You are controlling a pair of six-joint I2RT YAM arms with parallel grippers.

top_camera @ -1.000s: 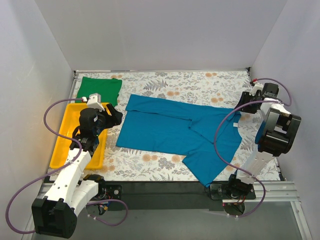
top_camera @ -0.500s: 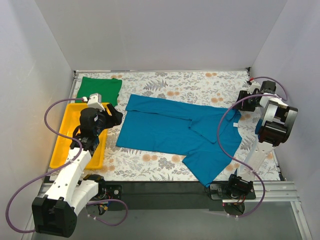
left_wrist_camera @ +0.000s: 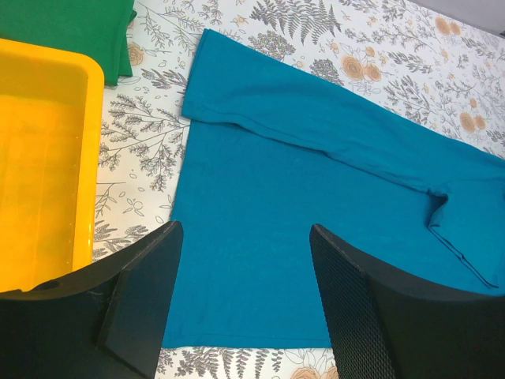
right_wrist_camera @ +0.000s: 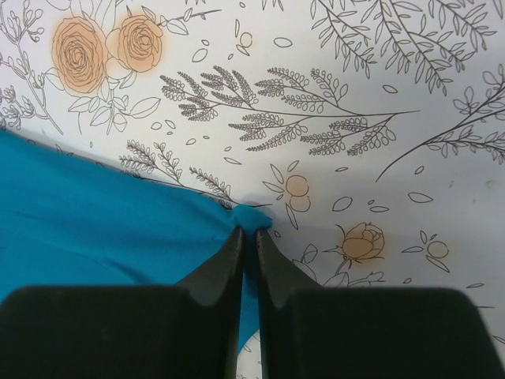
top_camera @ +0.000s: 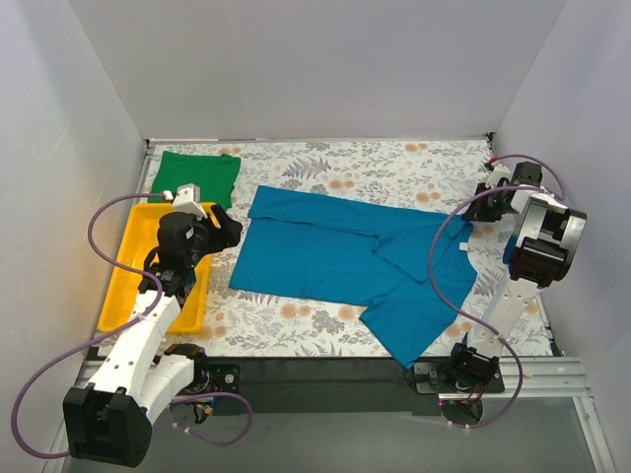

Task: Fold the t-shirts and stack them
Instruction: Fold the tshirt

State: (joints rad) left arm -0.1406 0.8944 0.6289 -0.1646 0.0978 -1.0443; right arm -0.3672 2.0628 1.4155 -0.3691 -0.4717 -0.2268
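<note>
Tabletop (right_wrist_camera: 355, 95): right end effector (right_wrist_camera: 248, 234) pinches teal t-shirt (right_wrist_camera: 95, 213).

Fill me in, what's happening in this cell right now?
The right gripper is pinched shut on a corner of the teal t-shirt, which lies spread out, mostly unfolded. The left gripper hangs open above that shirt's left edge, beside the yellow tray, holding nothing. The green t-shirt sits folded at the far left.

The teal-blue t-shirt (top_camera: 345, 261) lies spread, partly folded; the green t-shirt (top_camera: 195, 175) sits folded, far left.
</note>
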